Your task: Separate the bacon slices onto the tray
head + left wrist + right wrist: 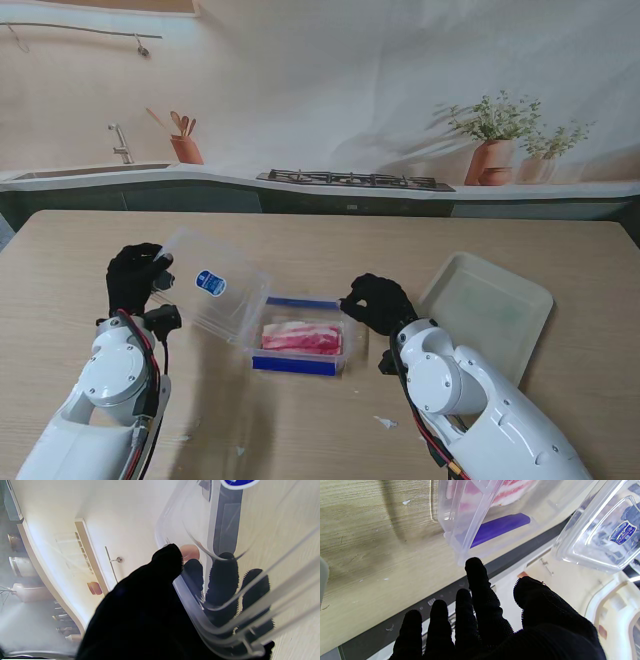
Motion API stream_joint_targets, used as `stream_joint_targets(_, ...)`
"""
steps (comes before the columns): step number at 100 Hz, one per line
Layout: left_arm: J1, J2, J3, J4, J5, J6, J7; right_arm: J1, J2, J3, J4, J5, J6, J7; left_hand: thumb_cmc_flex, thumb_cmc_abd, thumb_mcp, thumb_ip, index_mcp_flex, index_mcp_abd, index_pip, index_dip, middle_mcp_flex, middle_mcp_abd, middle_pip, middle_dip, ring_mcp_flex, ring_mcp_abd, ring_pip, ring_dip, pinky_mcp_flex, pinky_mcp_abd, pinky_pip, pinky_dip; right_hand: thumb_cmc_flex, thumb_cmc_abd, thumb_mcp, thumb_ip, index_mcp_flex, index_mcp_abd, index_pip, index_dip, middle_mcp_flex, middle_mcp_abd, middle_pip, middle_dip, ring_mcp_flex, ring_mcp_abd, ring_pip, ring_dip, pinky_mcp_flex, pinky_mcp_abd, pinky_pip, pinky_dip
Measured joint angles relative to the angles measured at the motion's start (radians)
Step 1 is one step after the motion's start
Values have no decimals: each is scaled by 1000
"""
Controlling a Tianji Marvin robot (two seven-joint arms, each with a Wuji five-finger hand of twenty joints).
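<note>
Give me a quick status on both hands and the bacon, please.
Left hand shut on clear lid, lifted clear. Right hand open beside the container. Bacon uncovered inside; tray bare to the right.

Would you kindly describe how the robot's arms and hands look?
Both arms are glossy white shells with rounded joints. The left arm carries red and black cables, as does the right arm. The left hand and right hand wear black textured gloves.

Wooden table (320, 240), pale grain, a few white specks on its near part. Behind it, a printed kitchen backdrop (330, 90): sink with tap (120, 145), gas hob (355, 180), utensil pot (186, 148), two potted plants (492, 140), wall rail (80, 32). Light soft, even.
</note>
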Motion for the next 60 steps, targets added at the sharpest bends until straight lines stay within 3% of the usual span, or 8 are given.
stream_joint_targets(60,1,-13,-49,83,29,-47,76,1,0,3,5,6,-19,-3,14,20,0,0,0,0,48,11,1,0,13,0,-1,12,-13,2,0,0,0,0,0,0,0,0,0,0,0,0,0,0,0,0,0,0,0,0,0,0,0,0)
